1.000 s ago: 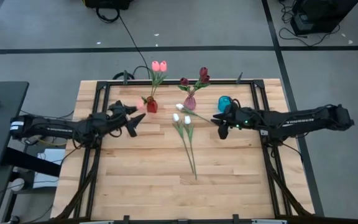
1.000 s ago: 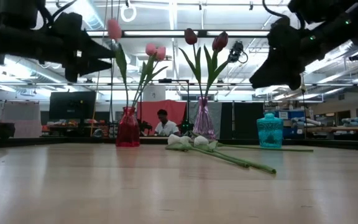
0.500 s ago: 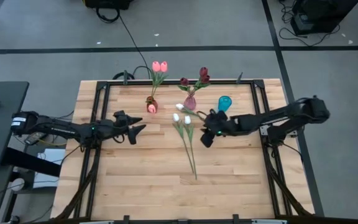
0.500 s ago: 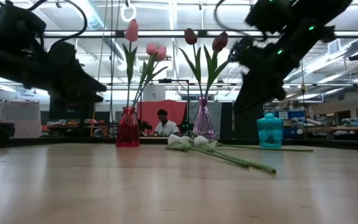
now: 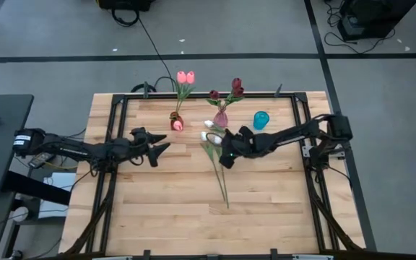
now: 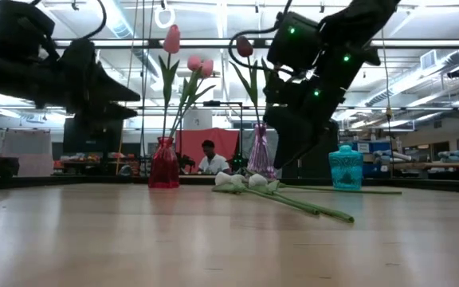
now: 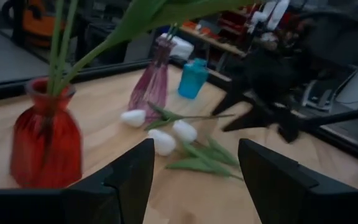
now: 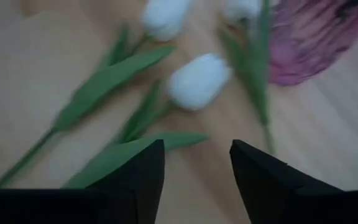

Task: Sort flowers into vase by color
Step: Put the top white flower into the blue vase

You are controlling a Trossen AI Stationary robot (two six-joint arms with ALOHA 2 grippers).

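Wooden planks make up the table (image 5: 172, 202), framed in black metal, and no writing on it or on the arms can be read. From the table's left side the left arm reaches in low and nearly level, its left gripper (image 5: 163, 149) hanging with fingers spread and nothing between them, short of the red vase (image 5: 176, 123). From the right side the right arm stretches across with its elbow raised and its wrist pitched down, so that the right gripper (image 5: 224, 158) hovers just above the loose white tulips (image 5: 209, 136); its fingers (image 8: 263, 180) stand apart, holding nothing, with one white head showing between them in the right wrist view.

Three vases stand along the far edge. The red one holds the pink tulips (image 5: 185, 76), the purple vase (image 5: 221, 118) holds the dark red tulips (image 5: 235, 87), and the teal vase (image 5: 261, 119) stands to the right, close to one of the lying stems. Those white tulips lie flat on the wood just in front of the purple vase, heads toward it, two green stems trailing toward the near edge and the third to the right. A person (image 6: 208, 159) sits in the room behind.
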